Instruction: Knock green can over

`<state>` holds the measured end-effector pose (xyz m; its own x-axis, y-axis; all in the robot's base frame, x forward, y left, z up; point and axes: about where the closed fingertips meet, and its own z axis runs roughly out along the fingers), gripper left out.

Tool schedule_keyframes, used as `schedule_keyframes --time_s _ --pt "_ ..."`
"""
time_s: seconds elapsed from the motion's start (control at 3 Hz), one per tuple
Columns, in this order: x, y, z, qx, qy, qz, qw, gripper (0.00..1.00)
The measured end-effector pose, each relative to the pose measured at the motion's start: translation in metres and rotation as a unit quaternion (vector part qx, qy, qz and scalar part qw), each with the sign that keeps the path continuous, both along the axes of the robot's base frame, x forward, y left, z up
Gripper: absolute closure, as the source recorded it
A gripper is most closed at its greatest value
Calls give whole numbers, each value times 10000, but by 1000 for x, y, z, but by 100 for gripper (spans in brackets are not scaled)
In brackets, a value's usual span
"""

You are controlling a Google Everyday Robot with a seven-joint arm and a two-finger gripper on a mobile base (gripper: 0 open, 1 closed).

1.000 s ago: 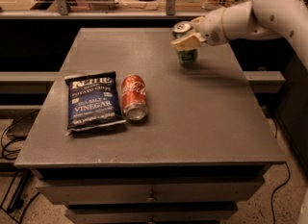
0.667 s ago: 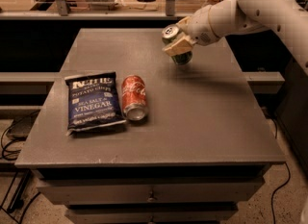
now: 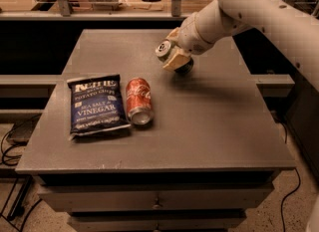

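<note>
Camera view, white arm (image 3: 239,12) reaching in from upper right, claw (image 3: 173,53) opening at tilted green can (image 3: 163,49), over table (image 3: 209,121).

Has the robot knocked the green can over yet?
Nearly. Done: the gripper is right against the green can at the far side of the table. In hand: the can leans, silver top tipped toward the left, not lying flat. Left: tip it fully so it lies down like the red can.

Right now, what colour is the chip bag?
Dark blue bag, camera view; gripper at the green can, far side.
</note>
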<state>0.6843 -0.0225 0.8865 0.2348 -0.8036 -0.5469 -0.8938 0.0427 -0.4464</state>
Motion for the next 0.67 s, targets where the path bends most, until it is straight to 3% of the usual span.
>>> schedule_keyframes --time_s 0.33,0.67 --pt "-11 8 -15 -205 201 192 9994 35" --pt "-22 14 -22 -176 404 355 9984 12"
